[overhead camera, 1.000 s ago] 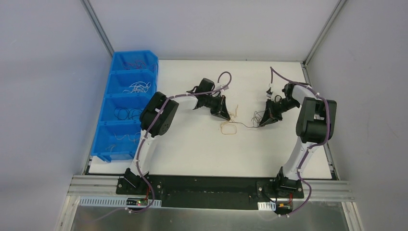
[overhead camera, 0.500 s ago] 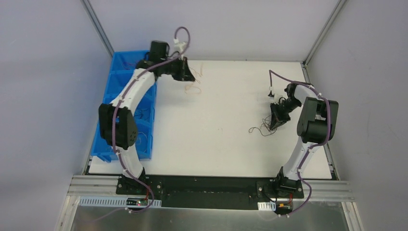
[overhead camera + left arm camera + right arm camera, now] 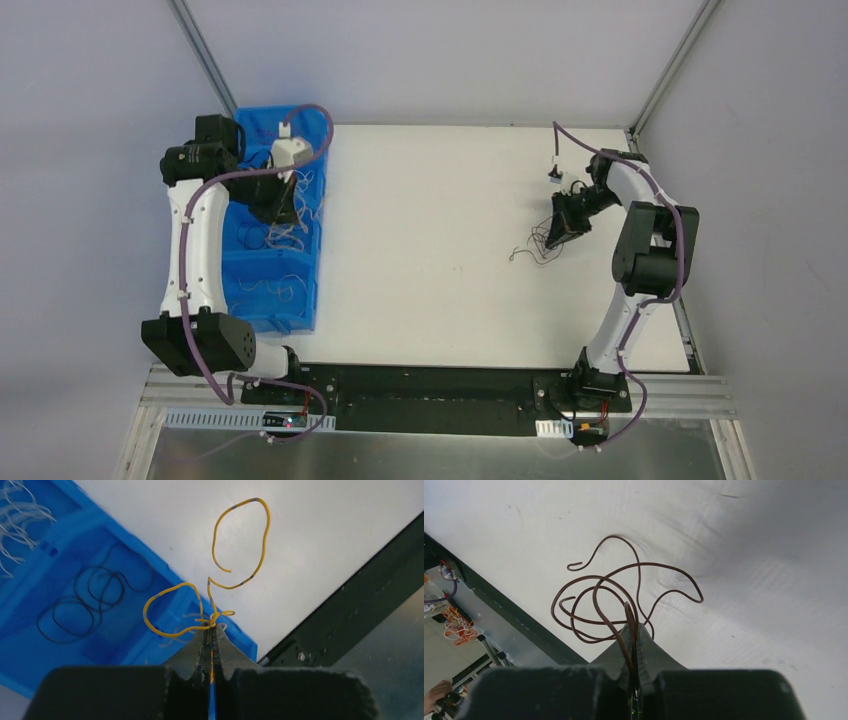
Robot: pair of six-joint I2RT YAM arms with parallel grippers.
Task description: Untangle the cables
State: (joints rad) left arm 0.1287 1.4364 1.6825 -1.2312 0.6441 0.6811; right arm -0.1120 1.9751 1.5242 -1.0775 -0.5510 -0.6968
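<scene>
The cables are split in two. My left gripper (image 3: 283,203) hangs over the blue bins (image 3: 322,160) and is shut on a looping orange-yellow wire (image 3: 266,535), pinched at the fingertips of the left gripper (image 3: 211,628) in the left wrist view. My right gripper (image 3: 553,238) is at the right of the white table, shut on a small bunch of dark brown-black wires (image 3: 535,250). In the right wrist view these wires (image 3: 596,582) loop out from the tips of the right gripper (image 3: 634,629), close above the table.
The row of blue bins (image 3: 75,527) along the table's left edge holds sorted wires: black loops (image 3: 95,595) in one compartment, white ones (image 3: 20,510) in another. A black rail (image 3: 430,385) runs along the near edge.
My left arm swung from the table's middle to the far left over the blue bins, carrying the yellow wire. My right gripper kept the dark wires and shifted slightly back.
</scene>
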